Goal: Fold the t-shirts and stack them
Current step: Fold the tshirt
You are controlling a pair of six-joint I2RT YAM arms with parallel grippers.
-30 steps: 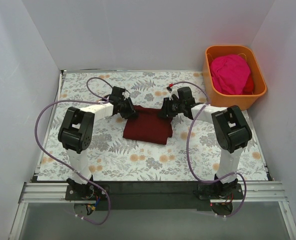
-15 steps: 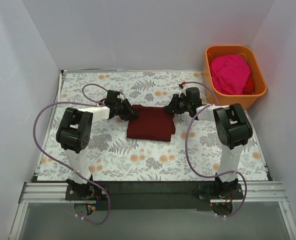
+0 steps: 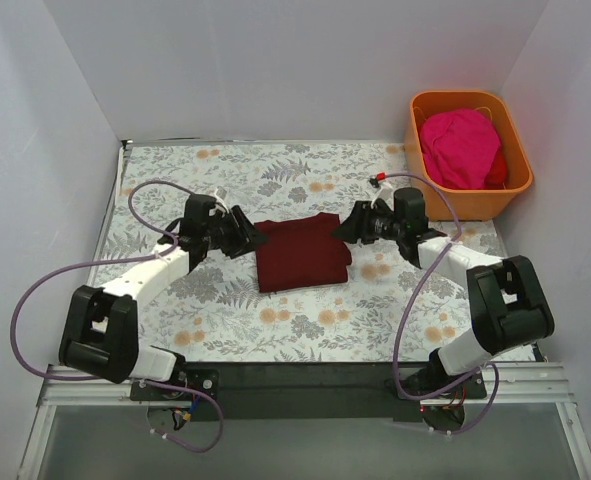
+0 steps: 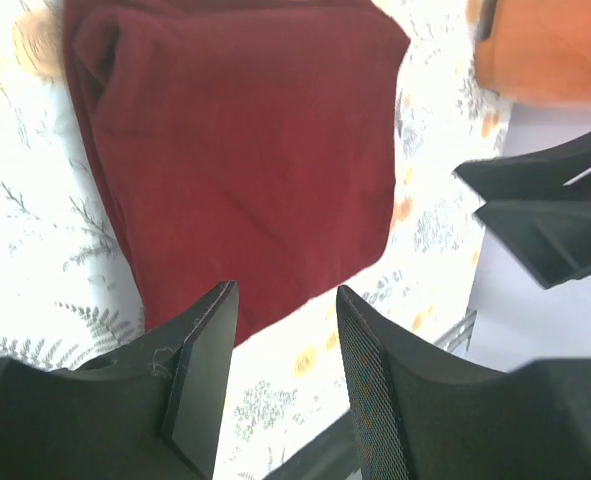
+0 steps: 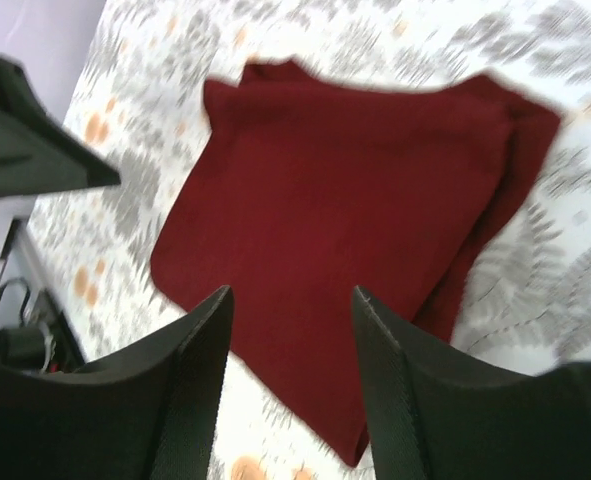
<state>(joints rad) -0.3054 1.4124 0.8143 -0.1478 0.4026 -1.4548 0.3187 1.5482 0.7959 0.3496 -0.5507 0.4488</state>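
Orange tub [image 3: 422, 175] holds magenta t-shirt [image 3: 459, 147]; maroon t-shirt [image 3: 298, 252] on table.

Open bench on the near and far sides of the folded shirt

The maroon shirt [image 3: 301, 252] lies mid-bench [image 3: 305, 325] with the left end effector [image 3: 257, 240] and right end effector [image 3: 343, 229] flanking it; the orange tub [image 3: 467, 195] blocks the far right corner, and white walls [image 3: 35, 180] close three sides.

Top view evenly lit and sharp, soft short shadows under the arms on the table [image 3: 305, 330]. Left wrist view overexposed around the maroon t-shirt [image 4: 245, 150], tablecloth washed out. Right wrist view motion-blurred, worst beyond the shirt's far edge.
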